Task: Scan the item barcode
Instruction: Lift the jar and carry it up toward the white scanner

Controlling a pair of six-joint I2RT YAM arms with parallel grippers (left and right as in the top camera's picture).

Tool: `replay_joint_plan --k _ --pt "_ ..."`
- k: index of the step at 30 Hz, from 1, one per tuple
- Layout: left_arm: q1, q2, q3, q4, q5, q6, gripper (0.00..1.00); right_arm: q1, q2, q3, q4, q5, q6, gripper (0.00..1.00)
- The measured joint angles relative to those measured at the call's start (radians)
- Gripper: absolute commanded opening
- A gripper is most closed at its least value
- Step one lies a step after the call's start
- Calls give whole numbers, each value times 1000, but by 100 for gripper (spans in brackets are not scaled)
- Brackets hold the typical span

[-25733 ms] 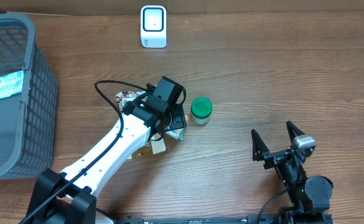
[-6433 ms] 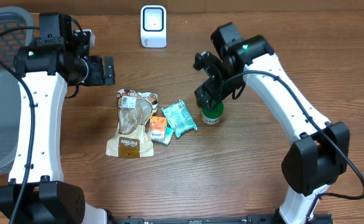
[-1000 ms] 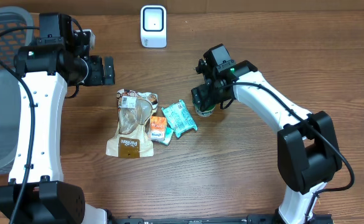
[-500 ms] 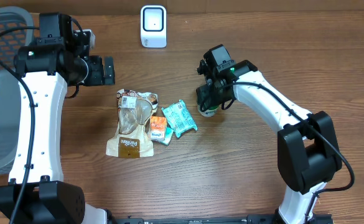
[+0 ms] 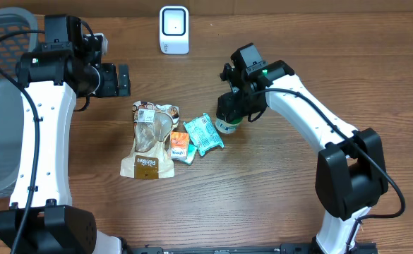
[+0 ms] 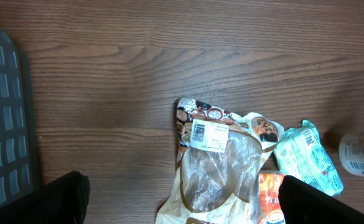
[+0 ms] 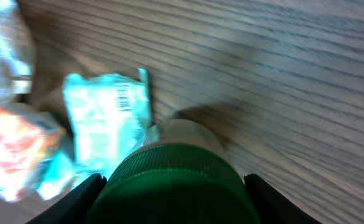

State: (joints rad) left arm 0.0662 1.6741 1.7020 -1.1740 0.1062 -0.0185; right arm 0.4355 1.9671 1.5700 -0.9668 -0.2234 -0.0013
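Right gripper is clamped on the jar, one finger pressed against each side of its dark green screw lid. Below the lid the body is pale and whitish, with a white label showing in the left wrist view. The jar sits nearer the robot than the scanner and off to its right, just beside a teal packet. Whether it touches the table is unclear. Left of the scanner, the left gripper hangs with its jaws spread wide, holding nothing.
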Motion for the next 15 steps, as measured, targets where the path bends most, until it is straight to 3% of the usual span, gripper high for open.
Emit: replay_joint_plan --k 6,15 --pt "0 0 0 0 0 0 99 -14 -47 3 -1 -131 2 42" --pt "0 0 0 0 0 0 100 -191 -72 14 2 -674 -110 41"
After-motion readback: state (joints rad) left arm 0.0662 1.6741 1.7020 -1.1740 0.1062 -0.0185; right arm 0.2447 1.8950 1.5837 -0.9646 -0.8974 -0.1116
